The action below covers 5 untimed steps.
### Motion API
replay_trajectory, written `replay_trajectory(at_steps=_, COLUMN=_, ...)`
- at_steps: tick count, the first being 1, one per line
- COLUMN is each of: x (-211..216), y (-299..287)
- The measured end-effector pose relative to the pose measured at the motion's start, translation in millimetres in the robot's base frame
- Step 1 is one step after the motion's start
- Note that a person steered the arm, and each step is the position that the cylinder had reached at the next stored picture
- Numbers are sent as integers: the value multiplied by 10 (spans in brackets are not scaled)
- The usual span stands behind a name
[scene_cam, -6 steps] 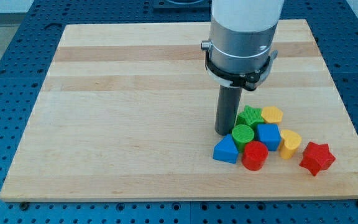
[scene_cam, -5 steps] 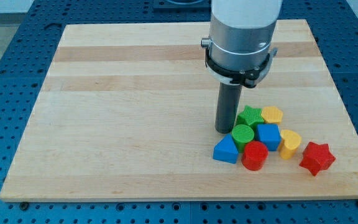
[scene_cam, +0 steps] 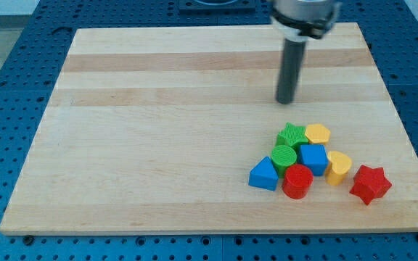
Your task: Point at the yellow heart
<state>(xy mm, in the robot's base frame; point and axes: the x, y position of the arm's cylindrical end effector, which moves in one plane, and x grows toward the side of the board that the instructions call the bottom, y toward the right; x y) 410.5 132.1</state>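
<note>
Wooden board (scene_cam: 158,145), pale and banded, lies on a blue perforated bench (scene_cam: 6,87); the single camera view takes in nearly all of it.

Camera view, end effector: you have no gripper to open or close. Your rod carries nothing, and my tip (scene_cam: 286,101) stands on bare wood in the upper right part of the board, touching no block. The arm body leaves the frame at the view's top.

Camera view, blocks: all eight sit in one tight cluster toward the view's lower right.
- yellow heart (scene_cam: 338,166): right side of the cluster, just beside the blue cube (scene_cam: 313,158) on its left, with the red star (scene_cam: 370,183) near it to the lower right, a small gap showing between them.
- yellow pentagon-like block (scene_cam: 317,133): top of the cluster, beside the green star (scene_cam: 292,135).
- green cylinder (scene_cam: 284,156), red cylinder (scene_cam: 297,180) and blue triangular block (scene_cam: 264,175): left and lower part of the cluster.

Governing relation: the heart lies toward the view's bottom and somewhat to the view's right of the tip, on the far side of the cluster. The green star and the other yellow block stand nearly on the straight line between them.

Judgement: a direct run would likely shove those two. You would do better to swing out along the cluster's right side and close on the heart from its upper right, where the board looks bare.
</note>
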Motion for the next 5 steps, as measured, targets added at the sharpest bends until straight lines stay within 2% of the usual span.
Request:
replay_trajectory(at_steps=1, x=439, y=430)
replay_trajectory(at_steps=2, x=474, y=702)
replay_trajectory(at_steps=3, x=812, y=882)
replay_trajectory(at_steps=4, x=1033, y=570)
replay_trajectory(at_steps=5, x=1044, y=-120)
